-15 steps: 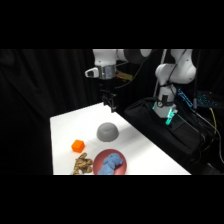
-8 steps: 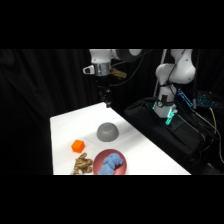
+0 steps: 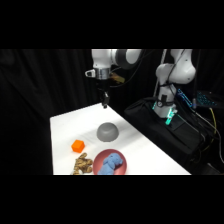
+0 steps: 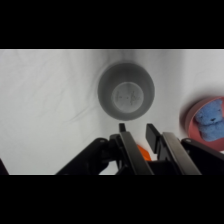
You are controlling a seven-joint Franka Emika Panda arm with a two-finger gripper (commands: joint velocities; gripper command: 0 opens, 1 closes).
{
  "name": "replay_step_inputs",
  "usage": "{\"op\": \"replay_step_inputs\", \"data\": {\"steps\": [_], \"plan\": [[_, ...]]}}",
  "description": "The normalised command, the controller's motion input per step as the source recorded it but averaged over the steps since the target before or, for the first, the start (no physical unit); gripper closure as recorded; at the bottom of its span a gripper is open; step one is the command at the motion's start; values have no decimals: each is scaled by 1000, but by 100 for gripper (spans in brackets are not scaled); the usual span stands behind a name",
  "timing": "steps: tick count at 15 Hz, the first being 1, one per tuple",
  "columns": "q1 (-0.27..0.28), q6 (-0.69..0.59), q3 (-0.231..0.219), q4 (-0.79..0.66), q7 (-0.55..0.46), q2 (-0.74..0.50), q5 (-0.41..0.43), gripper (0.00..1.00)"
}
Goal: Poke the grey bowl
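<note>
Worktop: a white worktop (image 3: 132,150) with faint creases in its covering, set against a black, dark room.
Beside the worktop: a long black case or bag (image 3: 170,132) lies along its right side, with coloured cables and a small green light near the arm's base (image 3: 172,75).
Grey bowl: the grey bowl (image 3: 107,132) sits upside down as a smooth dome near the middle of the worktop; in the wrist view the grey bowl (image 4: 125,91) shows a round flat foot ring on top.
Pink dish: a pinkish-red dish (image 3: 98,159) holding a crumpled blue item (image 3: 112,162) stands just in front of the bowl, cut off by the picture's lower edge; in the wrist view it is clipped at the right edge.
Other things: a small orange block (image 3: 77,146) sits left of the bowl, apart from it; a brownish mottled thing (image 3: 82,163) by the dish is too unclear to name.
Hidden: the arm's middle runs out of the picture's top; an orange patch behind the fingers in the wrist view is mostly covered.
Arm pose: the arm reaches from the upper right, wrist pointing straight down.
Tool: the tool (image 3: 105,104) hangs above the far part of the worktop, above and behind the bowl, not touching it; in the wrist view the tool (image 4: 136,130) has its two fingers close, with a narrow gap and nothing between them.
</note>
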Motion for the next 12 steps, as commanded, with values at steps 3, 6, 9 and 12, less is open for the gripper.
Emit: {"op": "replay_step_inputs", "data": {"steps": [3,6,9,12], "plan": [[-14,277,-13,-155,-65,-44,-26,100],[-15,307,-13,-136,-79,34,-42,100],[-14,320,-10,-81,-64,154,-75,100],[-5,285,-7,-10,-84,216,-60,100]]}}
